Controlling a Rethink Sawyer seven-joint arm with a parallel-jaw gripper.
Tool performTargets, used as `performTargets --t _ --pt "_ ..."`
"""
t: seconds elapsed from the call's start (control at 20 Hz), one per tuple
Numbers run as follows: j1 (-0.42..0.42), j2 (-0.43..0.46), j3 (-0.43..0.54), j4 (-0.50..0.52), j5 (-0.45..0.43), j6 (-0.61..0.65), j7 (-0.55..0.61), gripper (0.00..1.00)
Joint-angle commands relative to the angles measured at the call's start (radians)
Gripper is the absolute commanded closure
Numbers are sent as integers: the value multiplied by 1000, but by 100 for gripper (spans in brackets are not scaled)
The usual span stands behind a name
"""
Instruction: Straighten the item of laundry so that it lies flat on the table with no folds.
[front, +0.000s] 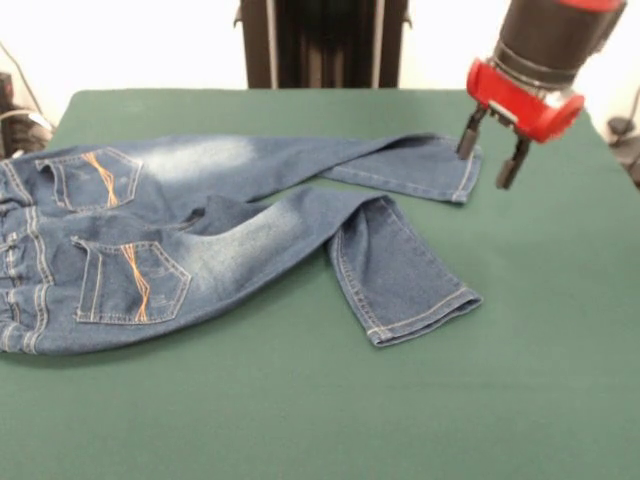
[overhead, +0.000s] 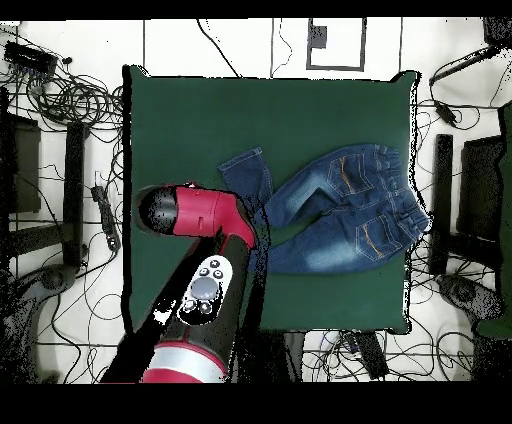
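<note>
The item of laundry (front: 230, 240), a small pair of blue jeans, lies back side up on the left and middle of the green table (front: 520, 390), waistband at the left edge. Its far leg runs straight to the right. The near leg is bent at the knee, its hem (front: 425, 315) turned toward the front. My gripper (front: 488, 158) hangs open at the far leg's hem (front: 465, 175), with nothing between its fingers. In the overhead view the jeans (overhead: 345, 210) lie right of centre, and the red arm (overhead: 205, 215) hides the gripper tips and one leg's end.
Bare green cloth stretches right of and in front of the jeans (front: 300, 420). In the overhead view cables (overhead: 60, 95) and dark stands (overhead: 440, 200) ring the table (overhead: 200, 110) on the floor.
</note>
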Motion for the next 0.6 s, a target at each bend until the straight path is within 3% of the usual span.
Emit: performTargets --t 0.05,0.25,0.6 --pt "42 118 1 85 80 -15 333 0" --pt "69 131 -53 80 78 78 350 0" --pt "53 142 -70 92 85 92 322 0"
